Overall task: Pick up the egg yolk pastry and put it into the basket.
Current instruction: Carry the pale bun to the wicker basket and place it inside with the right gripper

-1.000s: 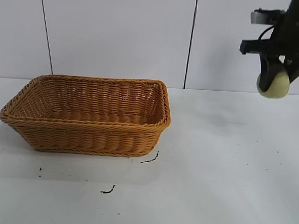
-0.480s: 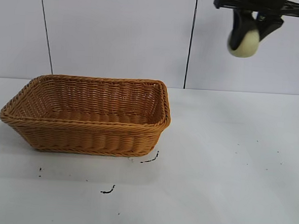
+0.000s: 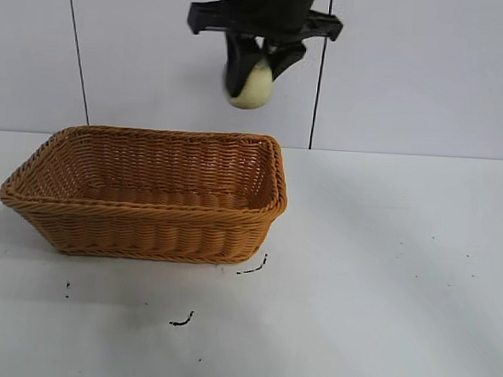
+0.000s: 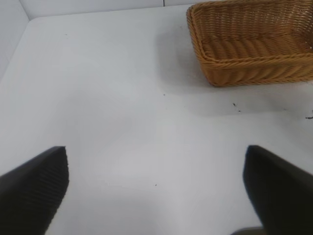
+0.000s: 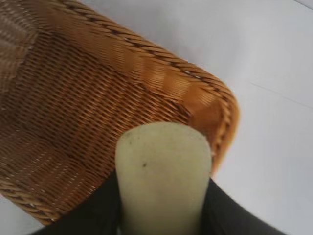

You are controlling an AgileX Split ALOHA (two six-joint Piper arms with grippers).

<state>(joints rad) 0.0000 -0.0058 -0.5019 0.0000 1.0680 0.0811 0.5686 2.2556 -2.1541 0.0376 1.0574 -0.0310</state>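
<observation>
one basket (image 3: pixel 149 195), one egg yolk pastry (image 3: pixel 253 84), two grippers: right gripper (image 3: pixel 257 69), left gripper (image 4: pixel 156 188).

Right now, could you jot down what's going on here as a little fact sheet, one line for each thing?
right gripper: raised in the air above the basket's right part, shut on the egg yolk pastry
egg yolk pastry: pale yellow lump clamped between the fingers, well clear of the basket
basket: orange-brown wicker, standing on the white table, nothing seen inside
left gripper: open, holding nothing, over bare table off to one side of the basket
task stage: pastry carried, not yet released
</observation>
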